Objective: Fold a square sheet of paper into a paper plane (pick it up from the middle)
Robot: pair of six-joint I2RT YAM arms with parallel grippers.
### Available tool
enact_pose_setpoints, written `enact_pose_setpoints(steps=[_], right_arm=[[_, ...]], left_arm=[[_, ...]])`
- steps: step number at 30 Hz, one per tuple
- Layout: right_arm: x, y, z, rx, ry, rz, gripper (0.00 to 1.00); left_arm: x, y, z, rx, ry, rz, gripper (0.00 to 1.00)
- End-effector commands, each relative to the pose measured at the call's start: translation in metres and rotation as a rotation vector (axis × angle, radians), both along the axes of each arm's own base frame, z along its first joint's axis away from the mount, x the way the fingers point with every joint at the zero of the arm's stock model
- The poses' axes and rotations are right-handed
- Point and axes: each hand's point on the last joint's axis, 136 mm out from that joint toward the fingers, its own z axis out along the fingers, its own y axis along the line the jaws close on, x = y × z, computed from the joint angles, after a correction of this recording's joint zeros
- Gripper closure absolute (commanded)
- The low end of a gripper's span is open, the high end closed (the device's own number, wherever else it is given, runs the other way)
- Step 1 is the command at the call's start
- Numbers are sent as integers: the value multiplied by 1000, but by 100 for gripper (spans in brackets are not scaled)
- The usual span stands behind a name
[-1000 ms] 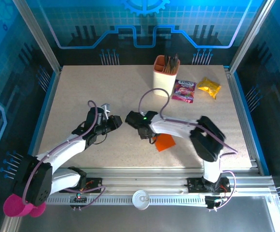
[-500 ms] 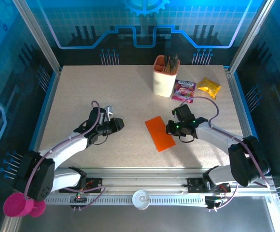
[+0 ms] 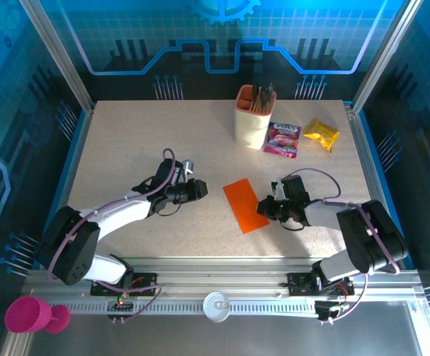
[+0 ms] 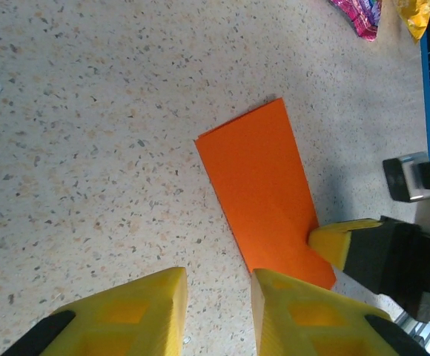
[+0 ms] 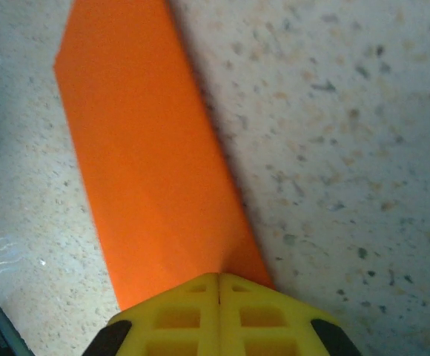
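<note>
The square sheet of paper [image 3: 245,205] is bright orange and lies flat on the speckled table as a folded oblong strip. My right gripper [image 3: 263,210] is shut, with its tips down on the strip's right-hand edge, near the front end. In the right wrist view the closed gripper [image 5: 219,278] rests on the paper [image 5: 141,148], which runs away from it. My left gripper [image 3: 200,190] is open, just left of the strip and low over the table. In the left wrist view the left gripper [image 4: 219,285] has bare table in its gap, with the paper [image 4: 263,185] just beyond.
A peach cup [image 3: 253,117] holding dark sticks stands at the back. A purple snack packet [image 3: 282,139] and a yellow one [image 3: 321,134] lie to its right. A pink cup [image 3: 28,315] sits off the table at front left.
The right arm swung back to the right, leaving more of the paper in view. Its jaws closed. The left gripper moved right, toward the paper.
</note>
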Motion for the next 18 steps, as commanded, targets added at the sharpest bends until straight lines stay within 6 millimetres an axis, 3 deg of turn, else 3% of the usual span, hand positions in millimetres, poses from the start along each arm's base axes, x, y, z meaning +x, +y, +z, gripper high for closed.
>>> enact_pose_setpoints(steps=[1, 4, 8, 12, 18], right_arm=[[-1, 2, -11, 46, 14, -31, 100], [-9, 7, -21, 69, 42, -57, 100], [-13, 30, -17, 82, 32, -56, 100], [-10, 61, 3, 52, -11, -6, 100], [7, 65, 48, 9, -107, 22, 100]], left_arm=[[8, -13, 12, -22, -33, -30, 70], [11, -18, 16, -27, -38, -41, 69], [14, -26, 21, -34, -42, -58, 67], [17, -37, 23, -38, -38, -82, 66], [20, -57, 23, -63, -23, -124, 66]])
